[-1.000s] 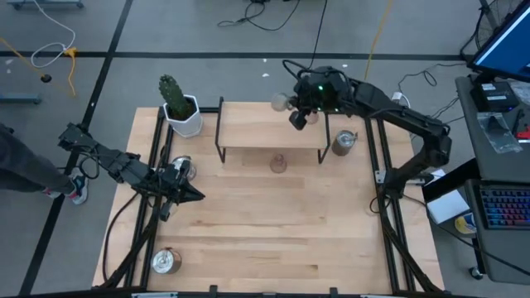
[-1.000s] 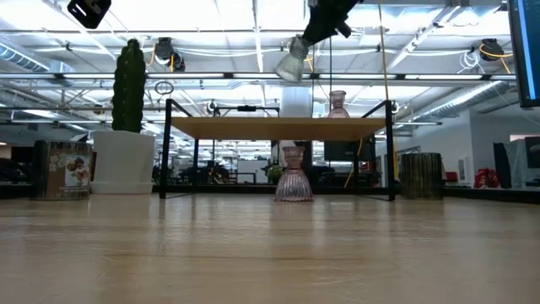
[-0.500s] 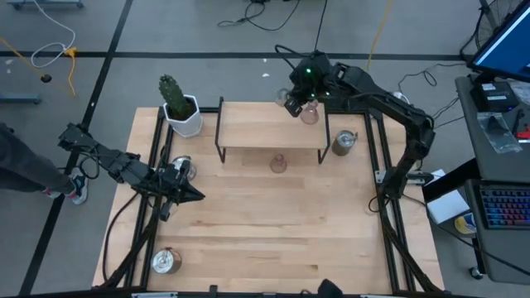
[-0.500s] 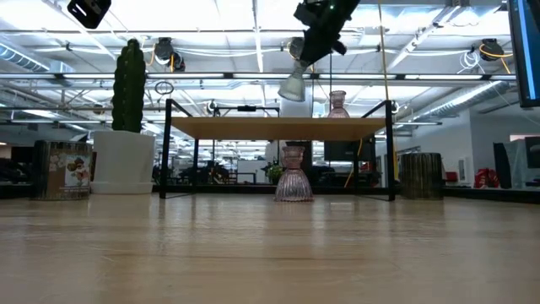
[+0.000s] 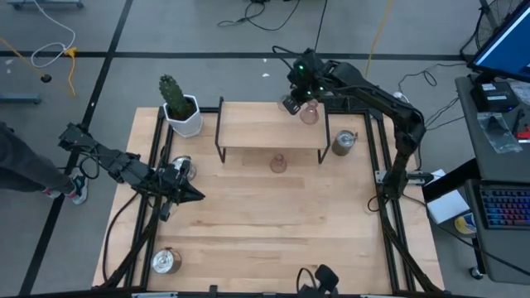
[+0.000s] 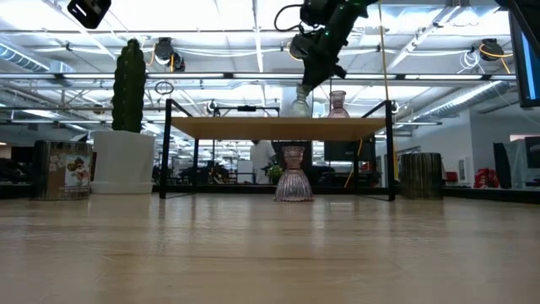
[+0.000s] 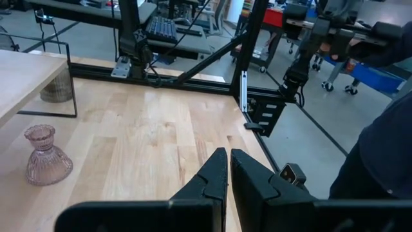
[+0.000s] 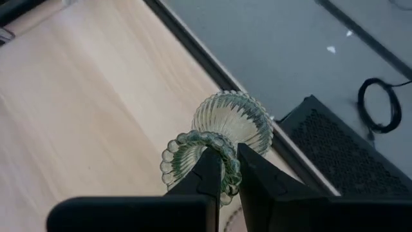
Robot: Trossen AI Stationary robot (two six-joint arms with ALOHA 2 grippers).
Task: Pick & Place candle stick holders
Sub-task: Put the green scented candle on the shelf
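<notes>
My right gripper (image 5: 291, 104) is shut on the olive-green holder (image 6: 300, 102) over the far edge of a small wooden shelf (image 5: 261, 131). The holder's base is at the shelf top; I cannot tell whether it touches. One pale pink holder (image 5: 310, 114) stands on the shelf beside it. The other pink holder (image 5: 278, 163) stands on the table by the shelf's front. Silver cups stand at the right (image 5: 344, 142), at the left (image 5: 181, 168) and near the front left corner (image 5: 166, 261). My left gripper (image 5: 197, 196) is shut and empty, raised over the table's left. My right gripper holds the green holder by its scalloped top rim (image 8: 226, 182), pinched between the two fingers. One finger (image 8: 207, 169) seems to be inside the mouth and the other outside. The fingers come from above, slanting down. The holder hangs about upright, flared base (image 8: 237, 121) down.
A white pot with a green cactus (image 5: 183, 114) stands at the far left corner. Black frame rails run along the table's left and right sides (image 5: 377, 165). The middle and front of the wooden table (image 5: 265, 223) are bare. A person's leg shows at far left (image 5: 25, 165).
My right gripper has carried the green holder toward the table's far edge and a little right, and down to the shelf top. The holder, tilted a second ago, now hangs about upright beside the pink holder on the shelf.
</notes>
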